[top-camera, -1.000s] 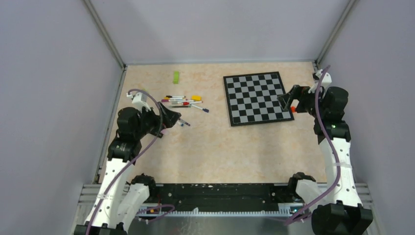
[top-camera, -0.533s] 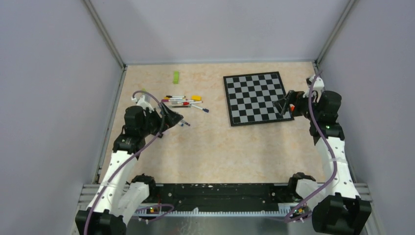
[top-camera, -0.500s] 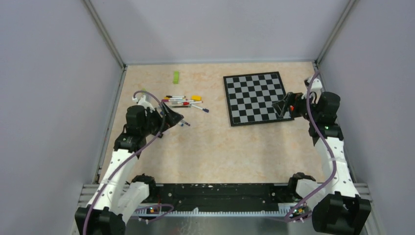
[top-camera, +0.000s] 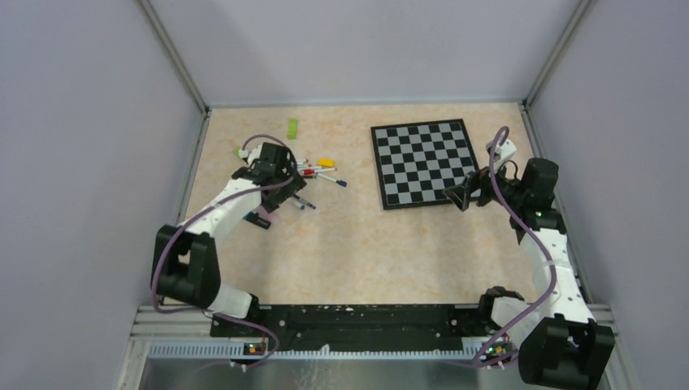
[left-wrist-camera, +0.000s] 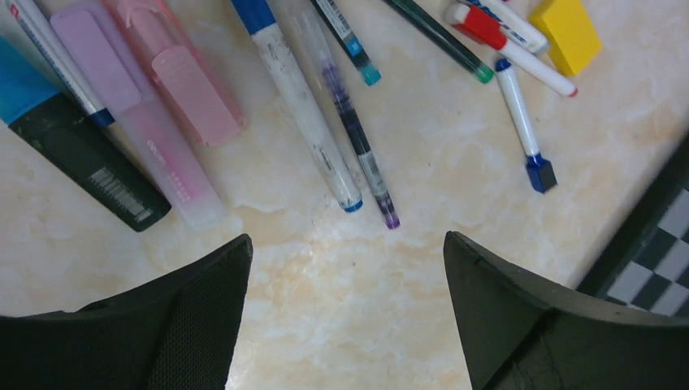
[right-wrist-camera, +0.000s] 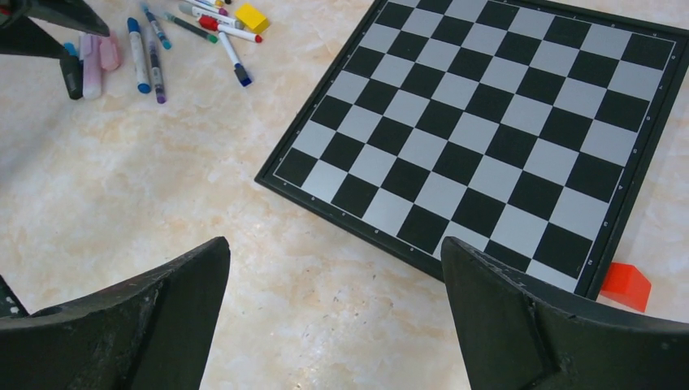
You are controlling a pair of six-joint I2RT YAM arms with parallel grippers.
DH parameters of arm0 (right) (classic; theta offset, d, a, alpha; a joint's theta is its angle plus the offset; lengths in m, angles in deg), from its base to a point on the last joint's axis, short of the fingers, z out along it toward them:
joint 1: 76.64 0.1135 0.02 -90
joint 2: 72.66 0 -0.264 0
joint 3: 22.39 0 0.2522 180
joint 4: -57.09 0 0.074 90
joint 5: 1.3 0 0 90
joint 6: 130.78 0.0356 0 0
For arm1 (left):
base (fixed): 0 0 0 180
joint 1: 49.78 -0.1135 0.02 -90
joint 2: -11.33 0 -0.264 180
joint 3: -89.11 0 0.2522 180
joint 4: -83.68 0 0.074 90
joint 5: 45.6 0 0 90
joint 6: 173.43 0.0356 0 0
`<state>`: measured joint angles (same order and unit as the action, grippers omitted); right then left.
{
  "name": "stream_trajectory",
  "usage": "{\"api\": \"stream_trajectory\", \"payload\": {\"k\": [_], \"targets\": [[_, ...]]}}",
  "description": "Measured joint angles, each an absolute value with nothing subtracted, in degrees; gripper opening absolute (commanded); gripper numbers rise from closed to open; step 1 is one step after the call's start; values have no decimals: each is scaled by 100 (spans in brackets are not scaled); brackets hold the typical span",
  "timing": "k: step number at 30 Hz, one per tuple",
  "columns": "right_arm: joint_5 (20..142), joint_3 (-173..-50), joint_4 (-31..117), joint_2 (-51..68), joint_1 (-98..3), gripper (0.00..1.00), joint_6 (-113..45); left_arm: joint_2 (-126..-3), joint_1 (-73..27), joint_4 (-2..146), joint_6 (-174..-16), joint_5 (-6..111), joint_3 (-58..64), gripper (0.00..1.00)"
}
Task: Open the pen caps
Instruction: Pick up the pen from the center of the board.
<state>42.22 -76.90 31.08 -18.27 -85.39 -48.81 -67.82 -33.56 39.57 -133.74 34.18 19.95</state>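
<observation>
Pens side by side, long axes toward left end effector, wide open, empty; right end effector likewise. Print unreadable.

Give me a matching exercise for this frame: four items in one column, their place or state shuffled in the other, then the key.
Column one
1. yellow block
2. orange block
3. green block
4. left gripper

Column two
A. alone near the table's far edge
B. open above the pens
C. just off a corner of the chessboard
D. at the edge of the pen pile

Pairs: 1-D, 2-C, 3-A, 4-B
</observation>
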Motion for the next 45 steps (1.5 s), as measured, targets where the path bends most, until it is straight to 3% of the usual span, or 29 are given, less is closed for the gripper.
{"api": "stream_trajectory", "payload": {"k": [6,12,29,45], "targets": [[4253,-7690,3060,-1805,-8539,96,-5024,-8144,-3356,3660,-13695,3077,1090,66],[4275,-7690,3005,-1805,-8539,96,-5074,-8356,-3356,3541,-13841,2983,1031,50],[4275,-7690,3001,-1805,-8537,95,-5122,-8295,-3729,4077,-13730,3097,1455,37],[4321,-7690,3001,-1783,-8537,95,-5131,-8664,-3753,4153,-13723,3239,1455,36]]}}
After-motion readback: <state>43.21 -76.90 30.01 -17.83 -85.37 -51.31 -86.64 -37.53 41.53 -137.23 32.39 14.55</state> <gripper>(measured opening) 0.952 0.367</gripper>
